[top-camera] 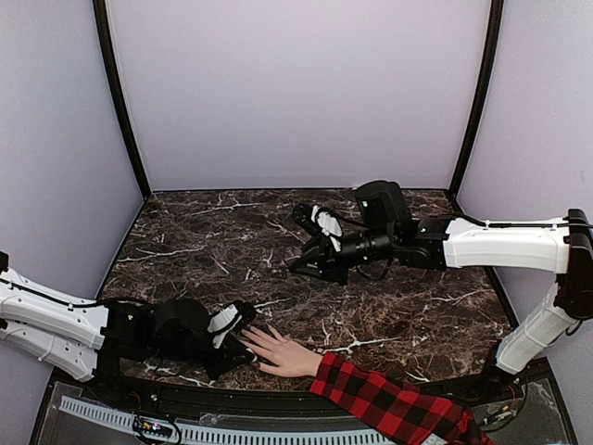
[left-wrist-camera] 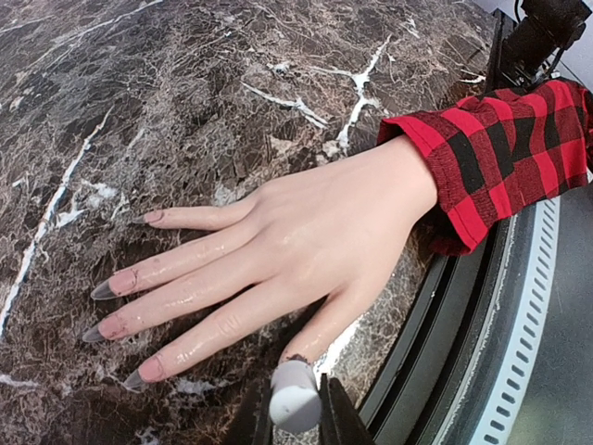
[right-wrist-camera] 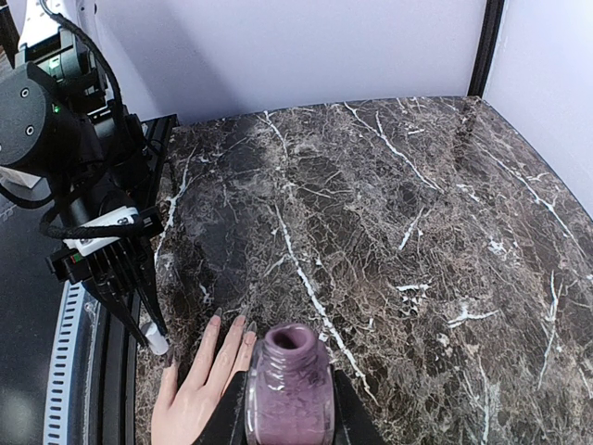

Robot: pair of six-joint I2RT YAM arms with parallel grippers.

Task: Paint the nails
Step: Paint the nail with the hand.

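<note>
From above, the hand [top-camera: 283, 355] lies palm down at the desk's [top-camera: 185, 241] near edge, with its plaid sleeve [top-camera: 389, 403] running toward the near right corner. The left gripper [top-camera: 243, 336] sits at its fingertips. The right gripper [top-camera: 301, 262] hangs over the desk's middle, well apart.

The left wrist view shows the nails [left-wrist-camera: 120, 281] pink with dark tips, on fingers spread flat on the marble. The jaws are clamped on a white cap [left-wrist-camera: 295, 397] just over the nearest finger's tip.

In the right wrist view the jaws grip an upright purple bottle [right-wrist-camera: 289, 385], its mouth uncovered.
</note>
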